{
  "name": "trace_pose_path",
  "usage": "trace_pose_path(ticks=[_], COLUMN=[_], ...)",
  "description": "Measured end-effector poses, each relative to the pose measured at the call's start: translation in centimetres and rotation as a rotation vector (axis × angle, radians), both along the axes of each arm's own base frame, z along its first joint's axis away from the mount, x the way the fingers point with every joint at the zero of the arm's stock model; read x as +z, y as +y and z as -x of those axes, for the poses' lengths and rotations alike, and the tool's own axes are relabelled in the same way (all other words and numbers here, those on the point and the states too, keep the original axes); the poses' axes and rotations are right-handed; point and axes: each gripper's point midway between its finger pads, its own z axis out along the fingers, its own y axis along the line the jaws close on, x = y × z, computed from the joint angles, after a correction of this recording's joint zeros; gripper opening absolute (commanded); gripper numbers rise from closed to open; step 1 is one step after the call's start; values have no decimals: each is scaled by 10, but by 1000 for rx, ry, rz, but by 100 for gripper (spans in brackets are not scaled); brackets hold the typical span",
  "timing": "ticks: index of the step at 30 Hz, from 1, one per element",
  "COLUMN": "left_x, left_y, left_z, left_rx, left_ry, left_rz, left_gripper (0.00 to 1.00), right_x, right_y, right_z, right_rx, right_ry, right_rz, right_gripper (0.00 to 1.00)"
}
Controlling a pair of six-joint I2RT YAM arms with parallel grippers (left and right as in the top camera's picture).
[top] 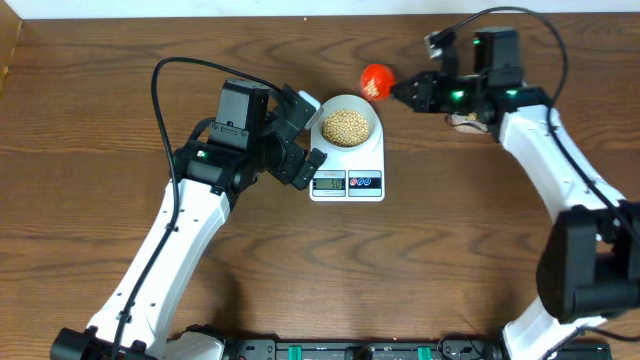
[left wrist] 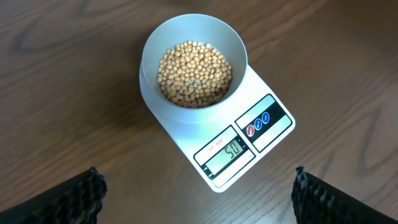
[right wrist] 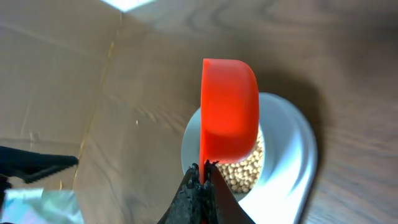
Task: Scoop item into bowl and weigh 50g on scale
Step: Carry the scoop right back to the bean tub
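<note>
Flat white rectangular digital scale [left wrist: 264, 93] reading 50, round pale grey bowl [left wrist: 237, 45] of small tan beans [left wrist: 194, 73] atop it, black fingertips [left wrist: 71, 198] spread wide before it.

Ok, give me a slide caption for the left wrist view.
Bowl of beans on the scale, display reading 50, framed by the open left gripper.

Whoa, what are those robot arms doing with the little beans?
They are weighing beans. A pale bowl holding the beans sits on the white scale, and its display reads 50. The right tool is shut on the handle of a red scoop, held close to the bowl. The left tool is wide open and holds nothing, just beside the scale.
</note>
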Motion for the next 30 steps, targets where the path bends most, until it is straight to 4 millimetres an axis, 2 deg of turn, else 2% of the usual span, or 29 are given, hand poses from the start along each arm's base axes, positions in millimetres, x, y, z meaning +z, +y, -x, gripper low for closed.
trace_pose_path(ticks=[5,9,15,22,30], left_x=[0,0,0,0,0], left_y=[0,0,0,0,0], left_z=[0,0,0,0,0], left_rx=[0,0,0,0,0], left_ry=[1,0,0,0,0], left_rz=[0,0,0,0,0], left_gripper=[98,98,98,98,98], right_x=[30,36,24,10,-2], right_y=[-35,-67,-106,-141,-168], right_z=[-3,-4,2,12,18], right_rx=[-75,-158,-267,-359,-419], right_ry=[-55,-42,37,84,90], right_rz=[-4,15,68,188,343], right_gripper=[1,1,1,1,1])
